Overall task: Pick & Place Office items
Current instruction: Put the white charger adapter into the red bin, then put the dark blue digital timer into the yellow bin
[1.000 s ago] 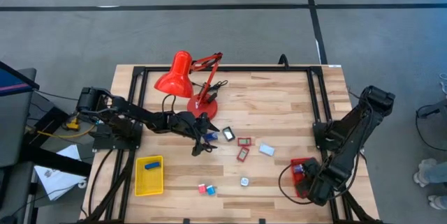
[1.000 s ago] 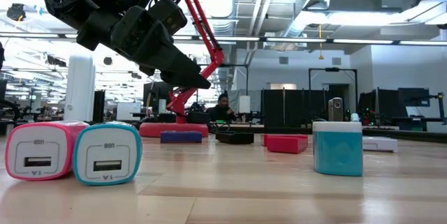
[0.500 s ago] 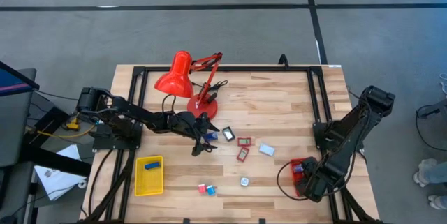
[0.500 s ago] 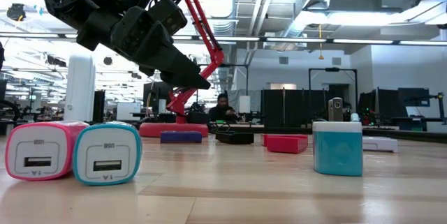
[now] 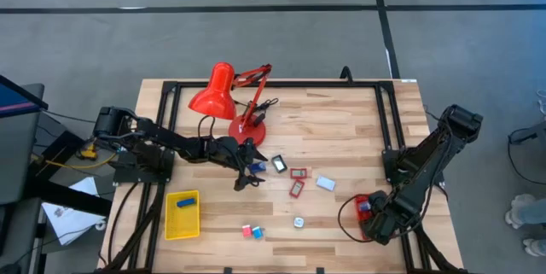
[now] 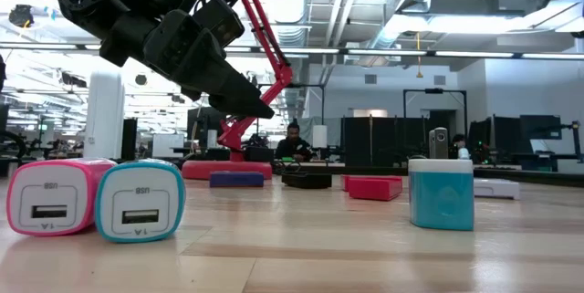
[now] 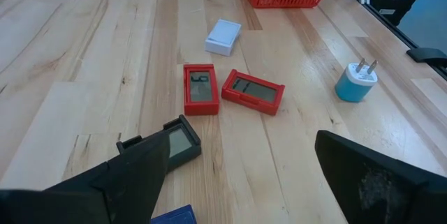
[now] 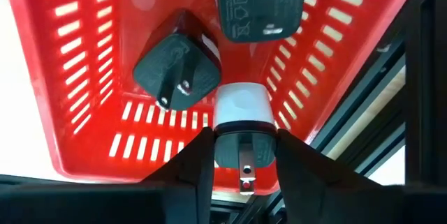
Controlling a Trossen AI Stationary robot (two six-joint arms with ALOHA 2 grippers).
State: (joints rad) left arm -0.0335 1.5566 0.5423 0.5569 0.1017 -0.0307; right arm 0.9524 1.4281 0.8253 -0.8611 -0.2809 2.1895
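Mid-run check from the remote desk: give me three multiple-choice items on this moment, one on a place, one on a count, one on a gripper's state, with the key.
1. Where is the right gripper?
A. Over the red basket
B. Over the yellow tray
C. Beside the lamp

2. How many red flat cases lie side by side in the left wrist view?
A. One
B. Two
C. Four

3. How does the left gripper stand?
A. Shut on a blue block
B. Shut and empty
C. Open, holding nothing

Key:
1 A: the right wrist view looks into the red basket, its fingers clamping a white-capped charger.
2 B: two red cases lie side by side on the table.
3 C: its fingers stand wide apart, nothing between them.
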